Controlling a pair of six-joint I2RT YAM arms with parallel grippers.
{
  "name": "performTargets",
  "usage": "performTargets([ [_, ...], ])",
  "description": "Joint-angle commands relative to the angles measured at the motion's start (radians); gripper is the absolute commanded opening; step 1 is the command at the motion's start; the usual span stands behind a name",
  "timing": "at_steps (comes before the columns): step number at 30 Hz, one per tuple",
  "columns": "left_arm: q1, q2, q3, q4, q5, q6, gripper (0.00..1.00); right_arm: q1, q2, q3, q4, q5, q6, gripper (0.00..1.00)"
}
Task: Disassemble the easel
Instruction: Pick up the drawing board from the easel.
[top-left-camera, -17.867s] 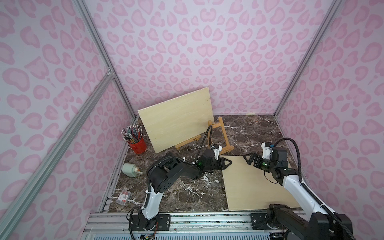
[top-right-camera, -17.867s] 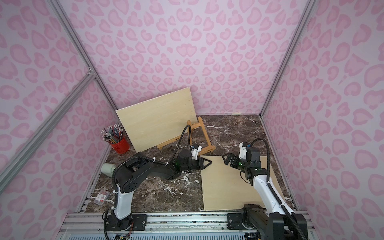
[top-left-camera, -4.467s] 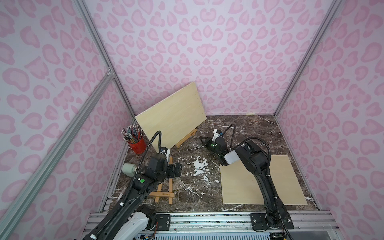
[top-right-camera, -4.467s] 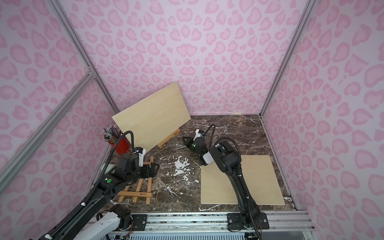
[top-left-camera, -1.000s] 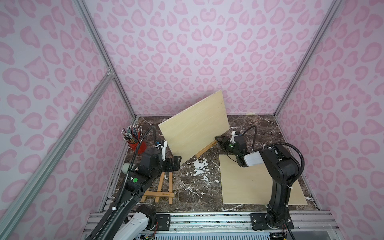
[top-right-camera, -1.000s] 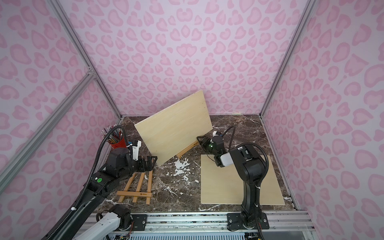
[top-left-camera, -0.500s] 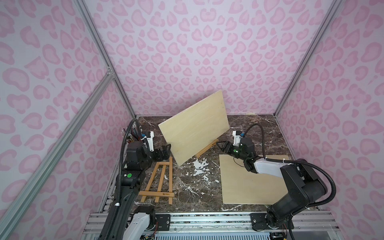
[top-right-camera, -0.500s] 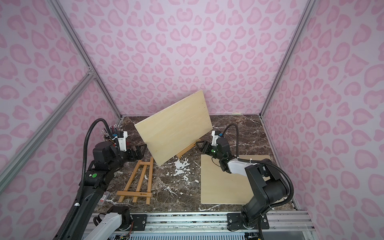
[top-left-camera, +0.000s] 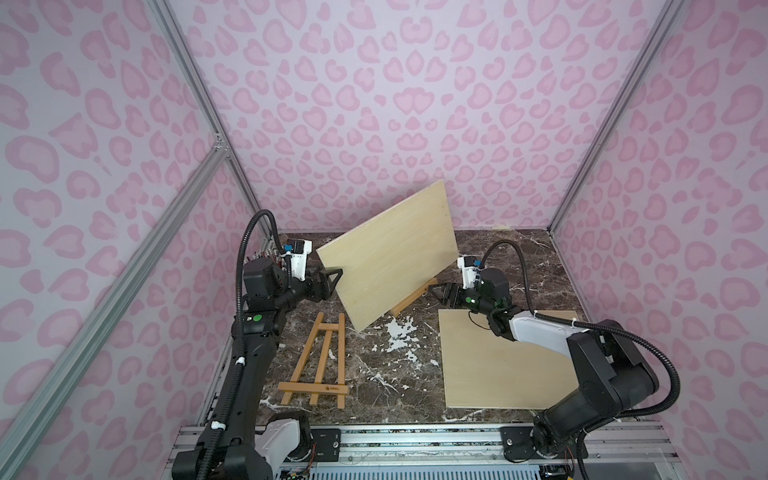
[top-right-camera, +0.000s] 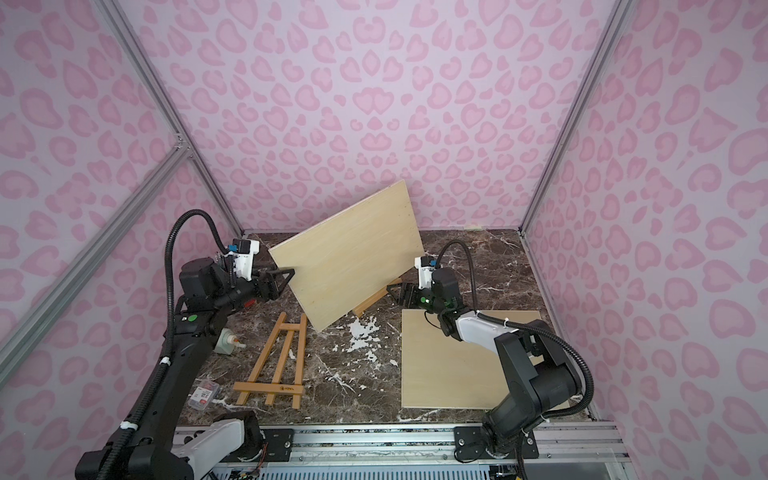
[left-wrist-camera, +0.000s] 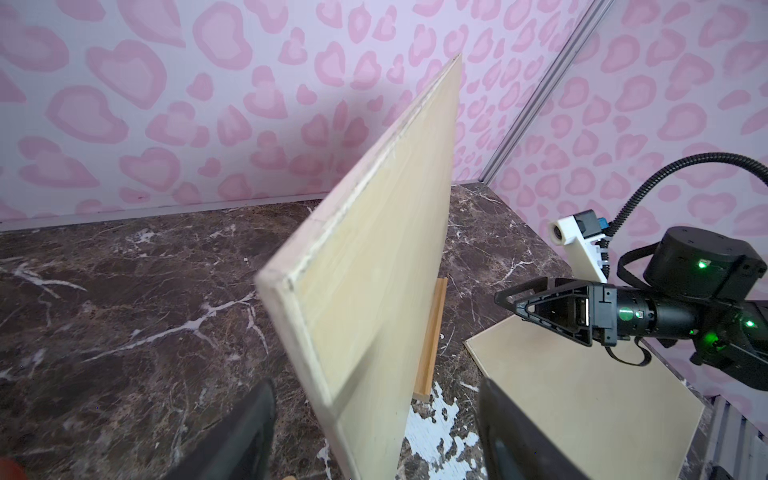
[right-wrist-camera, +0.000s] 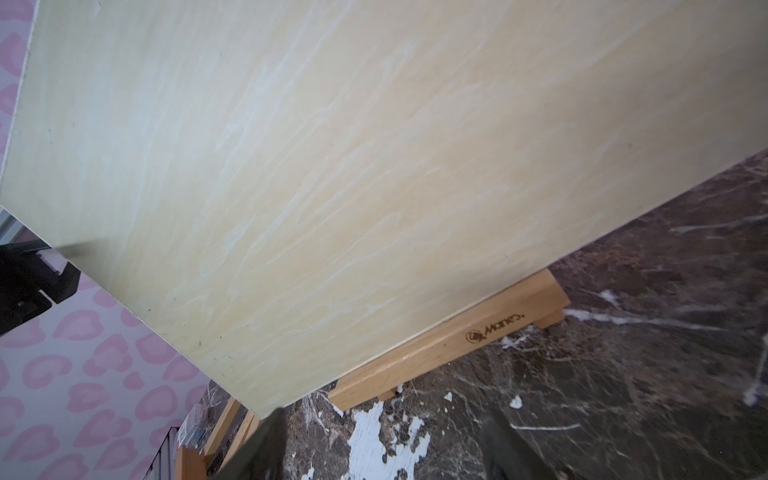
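Marble tabletop (top-left-camera: 395, 386): small clear box (top-right-camera: 204, 392) (contents unclear); left gripper (top-left-camera: 330, 277) spread astride board (top-left-camera: 390, 257), right gripper (left-wrist-camera: 511, 302) spread

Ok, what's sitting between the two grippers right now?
The tilted wooden board, propped on an easel ledge, stands between the left gripper and right gripper; both top views show it.

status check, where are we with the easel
left claw open, straddling edge of tilted board. right claw open, empty, near easel ledge. second easel lies flat in front.
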Motion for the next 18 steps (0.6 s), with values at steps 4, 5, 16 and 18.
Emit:
performTargets([
  [4, 0.008, 0.061, 0.02, 0.098, 0.068, 0.048, 0.69, -0.01, 0.003, 0.006, -0.011, -0.032, -0.049, 0.75],
  [5, 0.007, 0.067, 0.018, 0.11, 0.073, 0.046, 0.67, -0.012, 0.003, 0.007, -0.012, -0.035, -0.052, 0.75],
  [16, 0.009, 0.117, 0.004, 0.221, 0.129, 0.022, 0.45, -0.035, 0.014, 0.008, 0.011, -0.076, -0.066, 0.75],
  [18, 0.009, 0.127, 0.006, 0.229, 0.142, 0.02, 0.43, -0.039, 0.02, 0.011, 0.014, -0.081, -0.066, 0.75],
])
